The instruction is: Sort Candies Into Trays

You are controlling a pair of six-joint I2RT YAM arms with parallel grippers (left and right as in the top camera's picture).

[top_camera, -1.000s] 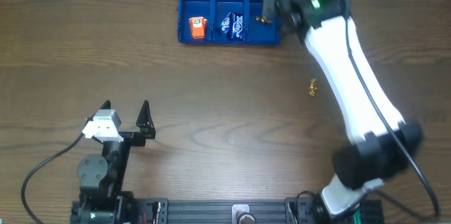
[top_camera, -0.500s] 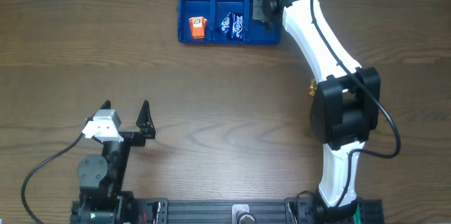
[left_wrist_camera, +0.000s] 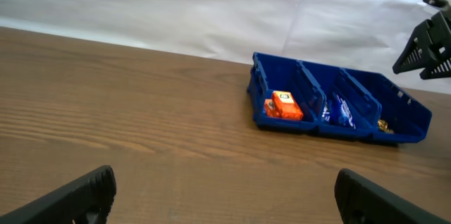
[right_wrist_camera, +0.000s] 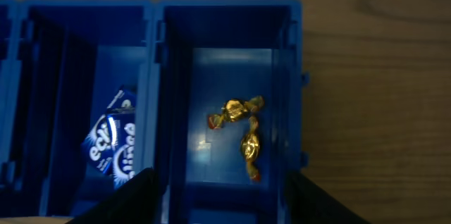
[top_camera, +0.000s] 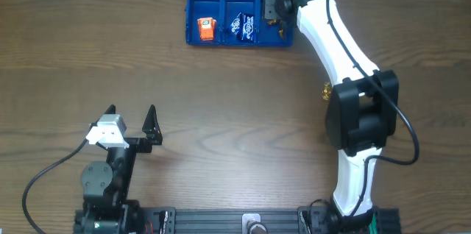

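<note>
Top view, taken from above: the left gripper (top_camera: 130, 112) sits at about 8 o'clock on the table (top_camera: 66, 65), jaws spread wide with nothing between them, well apart from every candy. At 12 o'clock stands the blue tray (top_camera: 193, 2), its three compartments side by side. An orange candy (top_camera: 205, 29) lies in the left one and a blue-wrapped candy (top_camera: 241, 26) in the middle one. Two gold candies (right_wrist_camera: 248, 146) lie in the right one, touching end to end. The right gripper (right_wrist_camera: 220, 185) hangs over that right compartment, jaws spread and empty.

A loose gold candy (top_camera: 325, 91) lies on bare wood at about 3 o'clock on the table, just beside the right arm (top_camera: 360, 112). From the right gripper it lies toward 5 o'clock, back toward that arm's own base. From the left gripper it is far off toward 3 o'clock, so the right arm looks much the nearer.

Its long axis seems to run 12 to 6, though it is too small to be sure. The coming move probably calls for drawing back toward 5 o'clock and closing across the candy's short side.
</note>
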